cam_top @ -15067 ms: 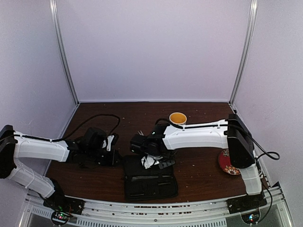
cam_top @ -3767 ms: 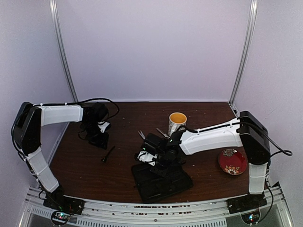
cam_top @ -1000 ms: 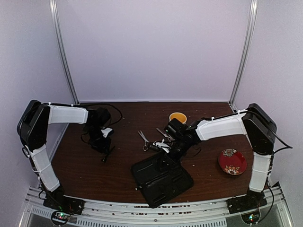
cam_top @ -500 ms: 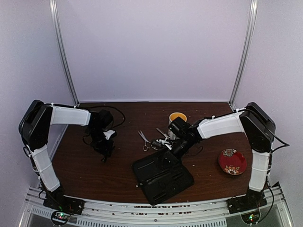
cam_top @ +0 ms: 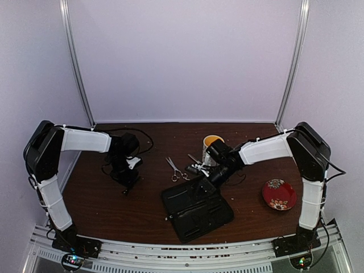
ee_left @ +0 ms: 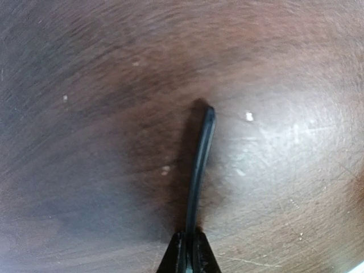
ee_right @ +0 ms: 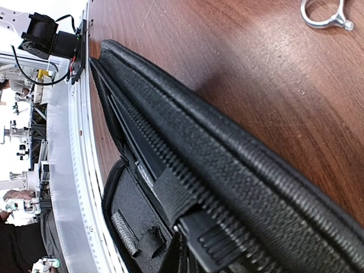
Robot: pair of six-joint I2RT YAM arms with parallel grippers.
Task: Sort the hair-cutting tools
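Starting at the left claw [ee_left: 187, 259], we see it clenched on the near end of a thin black clip [ee_left: 200, 165], whose far tip rests on the brown table [ee_left: 79, 142]. We judge the pinch sits at the end so the stick can be lifted off the wood and carried to its group. The right claw [ee_right: 183, 257] is clenched too, its tips meeting at the zippered rim of the black case [ee_right: 239, 170], which lies open. We take this hold to steady or position the case as the place for sorted tools. Only the left wrist view shows how the clip sits in the pinch; from above, the arm hides most of it. The right wrist view gives the case's inner straps and a silver ring handle [ee_right: 324, 14] just beyond its rim. Only the top view gives the layout: scissors [cam_top: 177, 169] between the arms, a mug [cam_top: 212, 142] behind the right claw, a red plate [cam_top: 278, 194] well apart to the right. A second clip we cannot find.
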